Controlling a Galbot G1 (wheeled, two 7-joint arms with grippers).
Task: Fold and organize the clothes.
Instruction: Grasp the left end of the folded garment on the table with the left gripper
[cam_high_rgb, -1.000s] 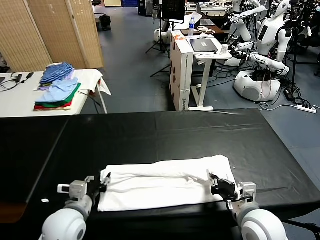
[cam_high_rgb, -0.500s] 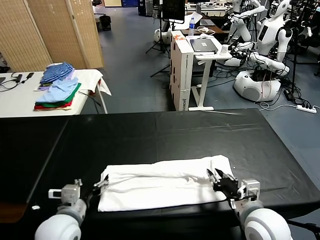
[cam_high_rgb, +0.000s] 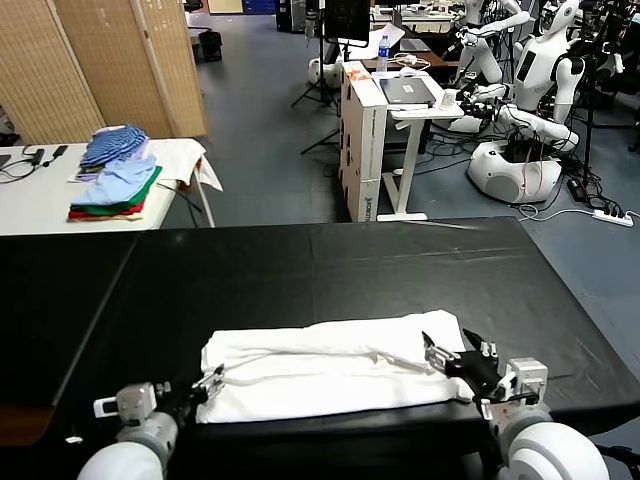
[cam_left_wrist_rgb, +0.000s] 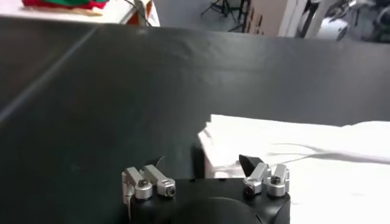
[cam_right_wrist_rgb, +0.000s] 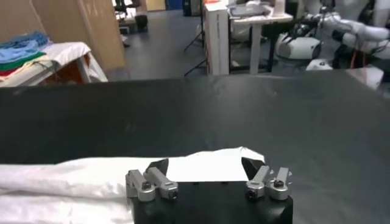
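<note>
head view: high, looking forward and down over the black table (cam_high_rgb: 330, 270), lab floor beyond.
left wrist view: low, close behind left gripper (cam_left_wrist_rgb: 206, 178), facing across the table.
right wrist view: low, close behind right gripper (cam_right_wrist_rgb: 207, 176), facing the far edge and room.
shared: white T-shirt (cam_high_rgb: 330, 370) in all three; garment stack (cam_high_rgb: 115, 185) in all three.
</note>
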